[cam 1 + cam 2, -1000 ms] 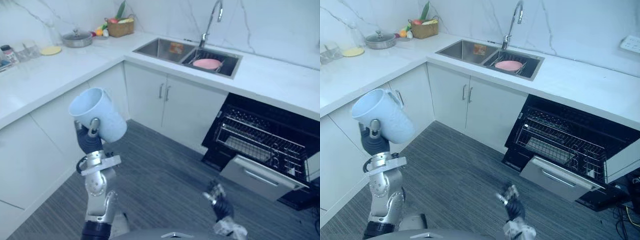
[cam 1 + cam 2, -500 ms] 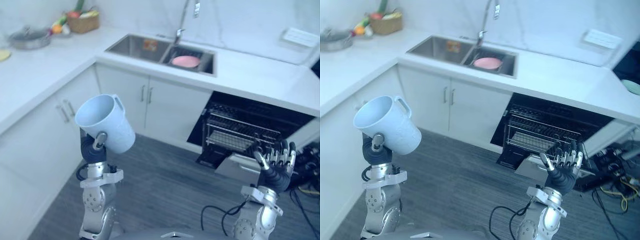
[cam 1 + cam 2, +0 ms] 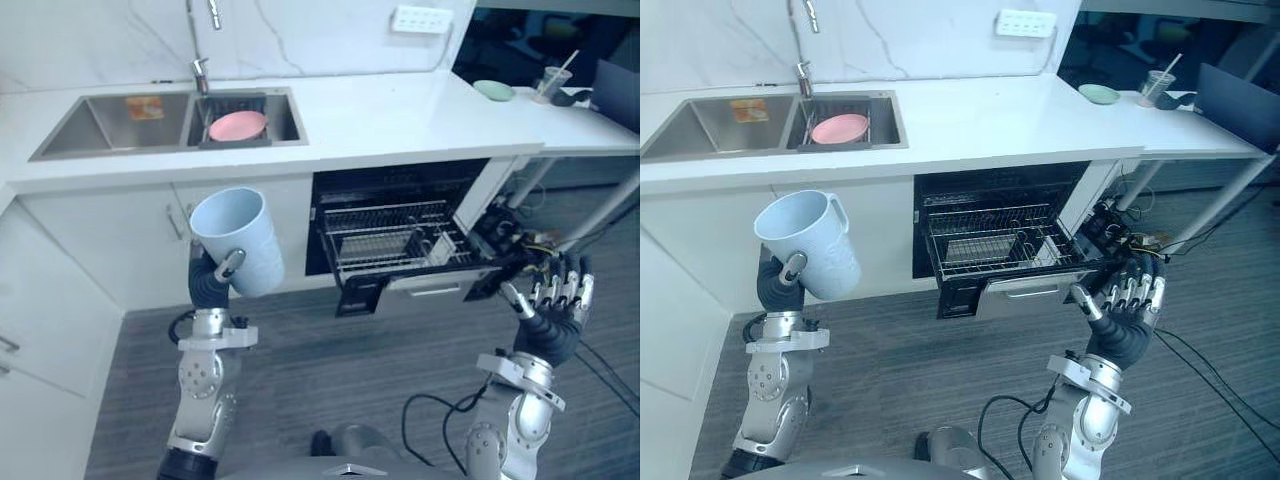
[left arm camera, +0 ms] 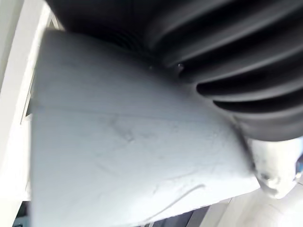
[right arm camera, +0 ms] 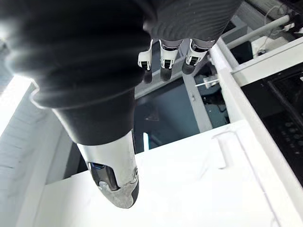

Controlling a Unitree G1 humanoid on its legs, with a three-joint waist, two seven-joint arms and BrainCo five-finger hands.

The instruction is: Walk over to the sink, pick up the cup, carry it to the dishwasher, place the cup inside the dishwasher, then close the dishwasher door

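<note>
Fingers of my left hand [image 3: 210, 285] are curled round the lower part of the pale blue plastic cup with a side handle [image 3: 238, 238]. My thumb presses on its wall, and I carry the cup tilted, mouth up, out in front of the white cupboard face [image 3: 130, 235] below the steel double sink [image 3: 100, 120]. The grip sits low on a smooth, tall body, so I judge that a jolt while walking could tip the cup out of my hold. My right hand [image 3: 553, 310] is raised, fingers straight and empty, near the open black dishwasher [image 3: 400, 200], whose wire rack [image 3: 390, 240] is drawn out in a drawer behind its upright door [image 3: 425, 290]. A careless swing there could catch the rack or the door edge, and bringing the cup in too low could knock it against the rack's front wires.
</note>
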